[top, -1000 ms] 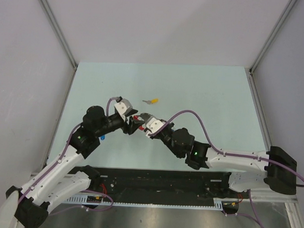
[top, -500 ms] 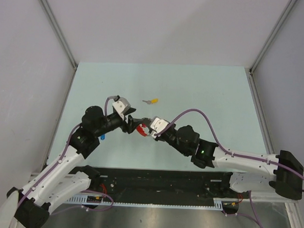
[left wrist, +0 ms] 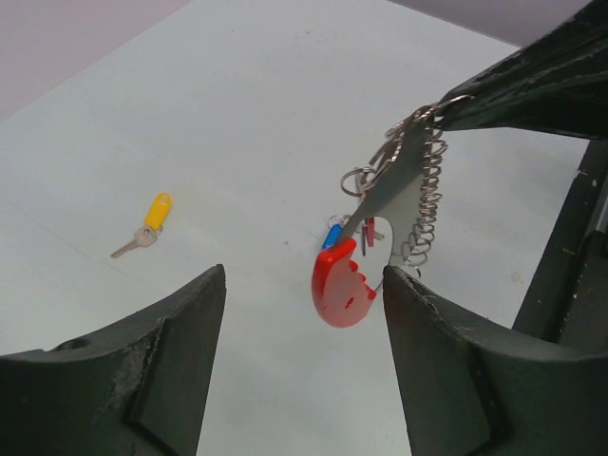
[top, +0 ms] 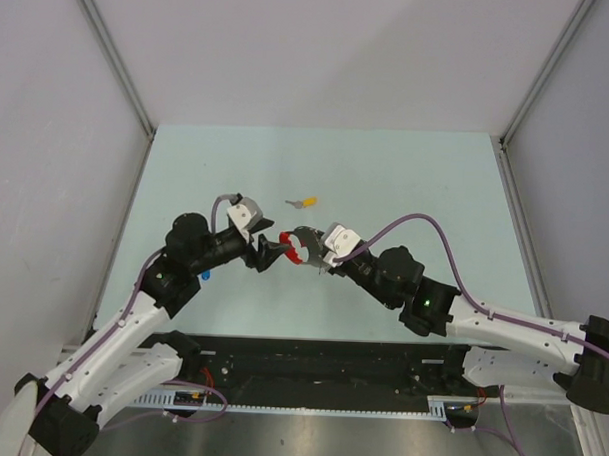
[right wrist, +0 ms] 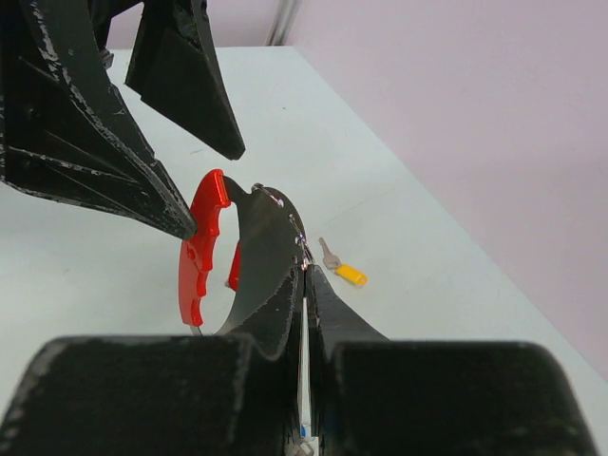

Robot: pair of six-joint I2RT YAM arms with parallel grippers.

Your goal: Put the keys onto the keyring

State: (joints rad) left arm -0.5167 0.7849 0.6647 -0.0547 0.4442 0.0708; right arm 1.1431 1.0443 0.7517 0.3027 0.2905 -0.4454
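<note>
My right gripper (right wrist: pixel 304 264) is shut on the keyring's silvery chain (left wrist: pixel 419 195) and holds it above the table. The curved red tag (left wrist: pixel 340 285) hangs below the chain. It also shows in the right wrist view (right wrist: pixel 199 249) and from above (top: pixel 290 247). A blue-capped key (left wrist: pixel 332 235) lies on the table behind the tag. My left gripper (left wrist: pixel 302 285) is open, its jaws either side of the red tag and apart from it. The yellow-capped key (top: pixel 306 201) lies on the table beyond both grippers. Another blue key (top: pixel 205 276) lies beside my left arm.
The pale green table (top: pixel 416 182) is bounded by grey walls at the back and both sides. A black rail (top: pixel 310 363) runs along the near edge between the arm bases.
My right gripper has drawn back to the right with the keyring, so the red tag now shows between the two grippers. My left gripper has barely moved.
</note>
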